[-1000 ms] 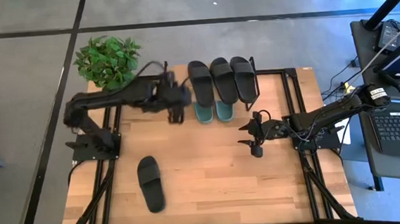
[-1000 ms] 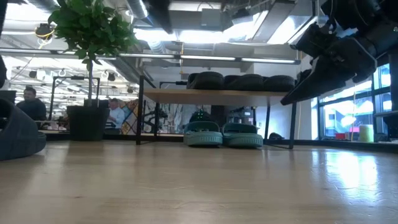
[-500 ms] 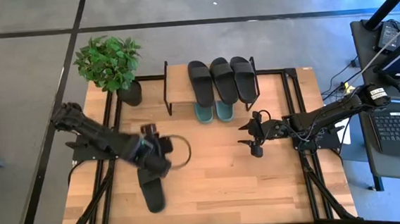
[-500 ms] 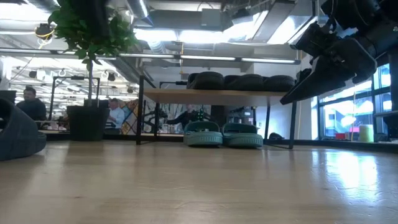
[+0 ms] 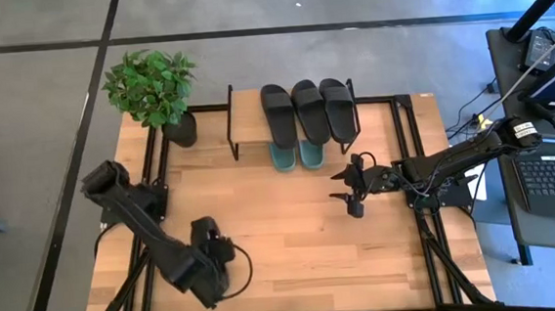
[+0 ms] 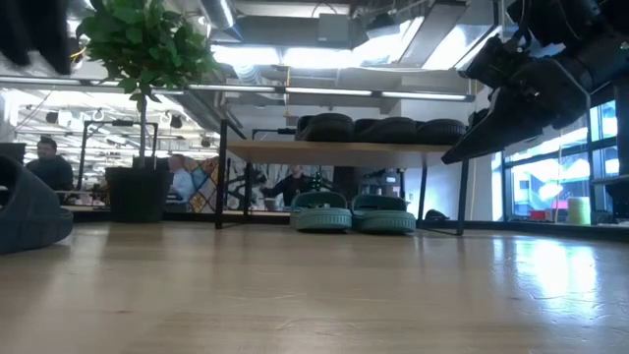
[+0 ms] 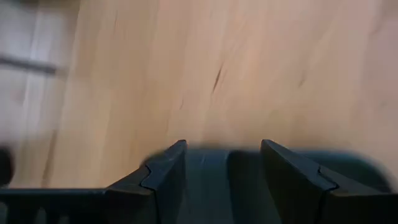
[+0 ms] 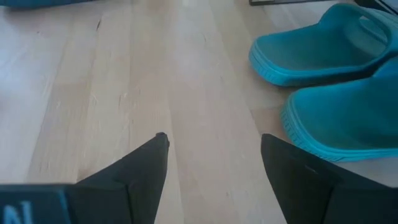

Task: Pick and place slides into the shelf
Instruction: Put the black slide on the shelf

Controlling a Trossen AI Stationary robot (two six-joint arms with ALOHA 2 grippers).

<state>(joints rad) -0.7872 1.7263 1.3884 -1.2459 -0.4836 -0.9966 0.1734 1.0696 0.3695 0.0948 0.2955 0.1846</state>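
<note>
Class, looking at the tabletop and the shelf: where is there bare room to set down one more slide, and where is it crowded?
Free: the shelf top board's bare end beside the three black slides, and the tabletop between left gripper and right gripper. Crowded: under the shelf, where the green slides sit.

Four black slides (image 5: 295, 108), two green slides (image 5: 297, 154), one shelf (image 5: 246, 117), one plant (image 5: 150, 84).
</note>
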